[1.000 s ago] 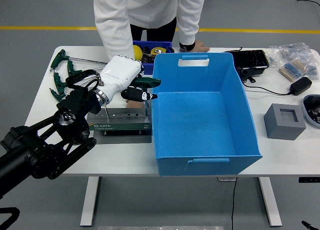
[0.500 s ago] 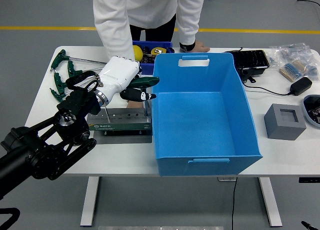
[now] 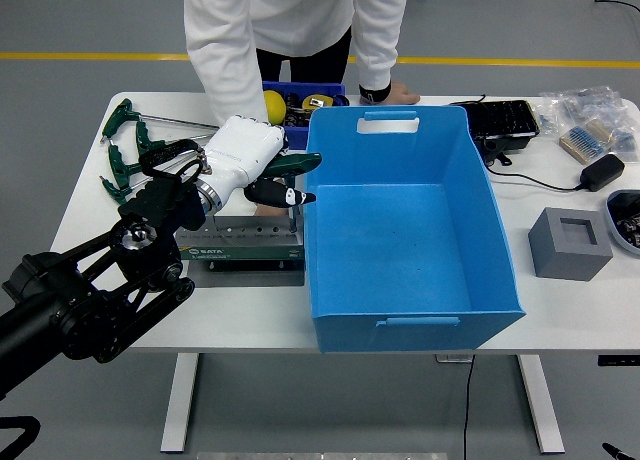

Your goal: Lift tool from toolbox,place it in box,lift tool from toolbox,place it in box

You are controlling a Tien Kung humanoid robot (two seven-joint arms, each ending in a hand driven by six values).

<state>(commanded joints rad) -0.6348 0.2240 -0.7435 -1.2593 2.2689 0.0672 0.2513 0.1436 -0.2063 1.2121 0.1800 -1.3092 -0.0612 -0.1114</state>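
A humanoid robot's white-shelled left hand (image 3: 262, 172) closes its dark fingers round the green handle of a T-shaped tool (image 3: 296, 165) above the grey metal toolbox rack (image 3: 243, 248) on the white worktop (image 3: 90, 205). The handle juts from the hand toward the near-left wall of the large blue plastic box (image 3: 400, 220), its tip just reaching that rim, while a thin shaft hangs down toward the rack; whether the shaft has cleared its hole cannot be told from this view.

The blue box shows only a bare floor, so by the look of things no tool has been delivered yet: the first lift appears to be under way, and the first placement, the second lift and the second placement all remain. The held tool lies in the hand's grip, beside the box rather than over its opening.

More green-handled T-wrenches (image 3: 125, 150) lie at the worktop's far-left corner. A person in a white long-sleeved top (image 3: 270, 25) stands at the far side, one hand (image 3: 388, 93) resting on the worktop behind the box. The robot's right arm is out of view.
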